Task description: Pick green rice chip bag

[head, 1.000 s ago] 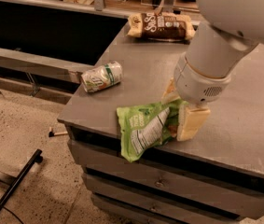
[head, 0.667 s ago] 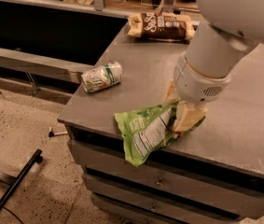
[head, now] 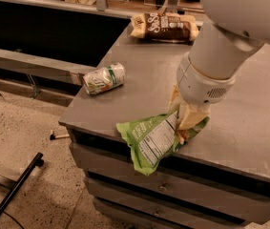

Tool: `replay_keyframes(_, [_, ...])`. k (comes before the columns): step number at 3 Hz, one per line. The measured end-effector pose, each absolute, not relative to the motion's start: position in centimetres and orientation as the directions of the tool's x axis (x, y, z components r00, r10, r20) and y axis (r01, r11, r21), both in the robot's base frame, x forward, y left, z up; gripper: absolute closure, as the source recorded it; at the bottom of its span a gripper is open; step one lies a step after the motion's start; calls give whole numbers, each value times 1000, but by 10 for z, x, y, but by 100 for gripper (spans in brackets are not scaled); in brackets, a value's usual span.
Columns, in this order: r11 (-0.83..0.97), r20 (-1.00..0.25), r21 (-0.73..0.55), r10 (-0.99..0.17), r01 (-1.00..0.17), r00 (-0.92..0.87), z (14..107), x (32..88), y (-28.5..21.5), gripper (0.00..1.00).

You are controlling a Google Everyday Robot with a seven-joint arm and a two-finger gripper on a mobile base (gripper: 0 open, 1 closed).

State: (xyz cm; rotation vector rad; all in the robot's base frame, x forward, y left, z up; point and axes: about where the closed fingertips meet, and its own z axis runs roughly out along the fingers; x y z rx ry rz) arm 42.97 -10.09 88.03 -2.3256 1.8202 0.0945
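The green rice chip bag (head: 151, 140) is a crumpled lime-green bag with a white nutrition panel. It lies at the front edge of the grey cabinet top (head: 144, 80), and its left end hangs over the edge. My gripper (head: 186, 123) comes down from the large white arm (head: 215, 56). Its cream fingers (head: 190, 114) are closed on the bag's right end. The part of the bag under the fingers is hidden.
A green-and-white drink can (head: 104, 78) lies on its side near the left edge of the top. A tan-and-brown snack bag (head: 164, 26) lies at the back. Drawers (head: 172, 185) are below the front edge. A black bar (head: 13, 190) lies on the speckled floor at left.
The gripper has closed on the bag's right end. The bag has tilted, and its left end now hangs further over the front edge.
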Motion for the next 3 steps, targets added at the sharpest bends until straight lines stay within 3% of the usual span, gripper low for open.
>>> replay_keyframes(3, [-140, -248, -310, -943, -940, 222, 978, 450, -140, 100])
